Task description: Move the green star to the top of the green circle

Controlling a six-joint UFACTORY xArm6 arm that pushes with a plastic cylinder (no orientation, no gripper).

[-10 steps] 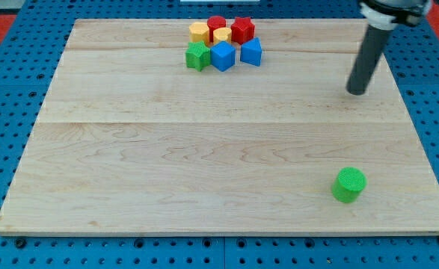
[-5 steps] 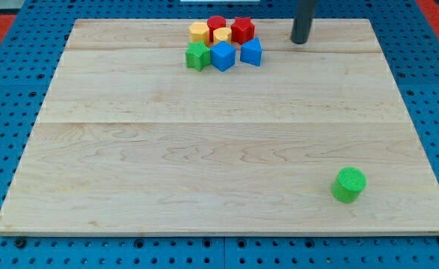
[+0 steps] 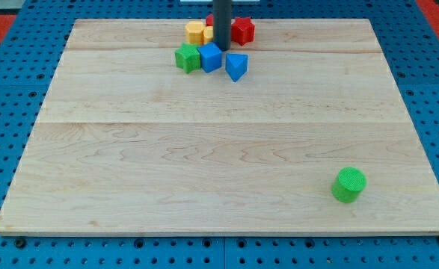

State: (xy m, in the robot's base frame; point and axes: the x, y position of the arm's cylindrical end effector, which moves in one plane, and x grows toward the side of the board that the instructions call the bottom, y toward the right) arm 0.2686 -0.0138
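The green star [image 3: 187, 57] sits near the view's top, at the left end of a cluster of blocks. The green circle [image 3: 349, 184] stands alone near the view's bottom right. My tip [image 3: 222, 48] is inside the cluster, right of the green star, between the blue cube [image 3: 210, 57] and the red star [image 3: 242, 31]. The blue triangular block [image 3: 236, 66] lies just below and right of the tip.
A yellow block [image 3: 195, 32] sits at the cluster's top left. Another yellow block [image 3: 209, 34] and a red block [image 3: 210, 19] are mostly hidden behind the rod. The wooden board [image 3: 204, 149] rests on a blue pegboard.
My tip has swept left along the board's top into the cluster. The green star, blue cube and yellow blocks shifted left; the blue triangular block moved down and left; the red star stayed.
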